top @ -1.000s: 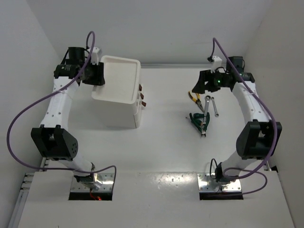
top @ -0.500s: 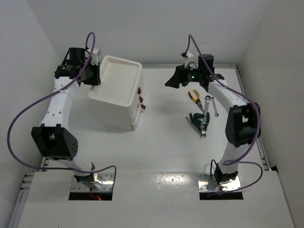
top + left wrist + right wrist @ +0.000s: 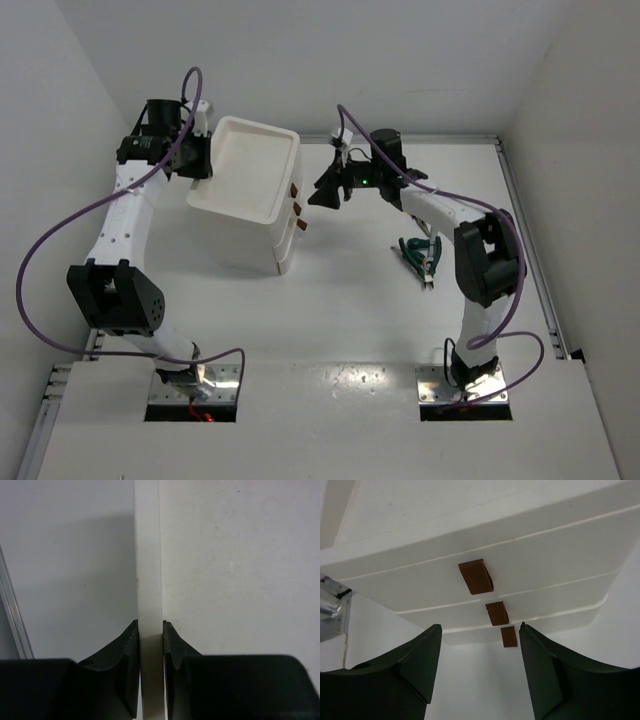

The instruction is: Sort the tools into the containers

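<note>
Top external view shows the left tool [image 3: 204,160] pinched shut on the thin left rim of the smooth white plastic drawer unit [image 3: 245,240]. The right tool [image 3: 318,197] hangs just in front of the unit's three small, flat red-brown handles [image 3: 297,207], its dark jaws standing apart and holding nothing. Dark green-handled pliers [image 3: 412,250] lie on the matte white table [image 3: 350,320] beside the right arm's elbow, well apart from both tools and from the drawer unit.

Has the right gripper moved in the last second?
Yes. The right gripper swung left, away from the green pliers, toward the handles of the drawer unit.
</note>
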`<state>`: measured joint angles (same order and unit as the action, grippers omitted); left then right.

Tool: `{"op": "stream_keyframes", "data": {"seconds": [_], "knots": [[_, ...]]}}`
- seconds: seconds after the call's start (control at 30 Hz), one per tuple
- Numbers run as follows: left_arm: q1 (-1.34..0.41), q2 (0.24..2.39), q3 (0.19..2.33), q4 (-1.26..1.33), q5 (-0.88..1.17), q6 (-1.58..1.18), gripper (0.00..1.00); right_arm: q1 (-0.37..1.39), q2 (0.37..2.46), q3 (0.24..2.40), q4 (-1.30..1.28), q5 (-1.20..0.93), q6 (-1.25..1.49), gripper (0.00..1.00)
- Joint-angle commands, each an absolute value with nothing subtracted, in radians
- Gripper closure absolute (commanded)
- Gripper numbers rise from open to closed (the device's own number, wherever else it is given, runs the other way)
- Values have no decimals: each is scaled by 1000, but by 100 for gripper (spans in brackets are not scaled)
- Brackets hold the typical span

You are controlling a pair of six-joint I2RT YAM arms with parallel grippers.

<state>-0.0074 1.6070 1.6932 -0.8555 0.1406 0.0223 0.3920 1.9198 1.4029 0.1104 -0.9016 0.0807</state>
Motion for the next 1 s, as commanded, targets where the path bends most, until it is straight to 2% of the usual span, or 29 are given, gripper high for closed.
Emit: {"op": "stream_keyframes", "data": {"seconds": [0.0, 0.27, 0.37, 0.83, 0.97], "knots": [[-43, 1655, 1697, -842, 173, 21, 100, 399, 1901, 1410, 189, -939, -90, 36], [-63, 1664, 1697, -842, 193, 31, 100, 411, 1968, 1468, 184, -951, -156, 39], [-72, 1675, 1697, -842, 183, 31, 100, 431, 2005, 1522, 173, -962, -147, 43], [-72, 1684, 1684, -842, 155, 21, 100, 471, 2037, 1583, 209, -953, -55, 43], [-72, 1693, 1684, -842, 155, 21, 100, 480, 2046, 1594, 187, -953, -55, 49]]}}
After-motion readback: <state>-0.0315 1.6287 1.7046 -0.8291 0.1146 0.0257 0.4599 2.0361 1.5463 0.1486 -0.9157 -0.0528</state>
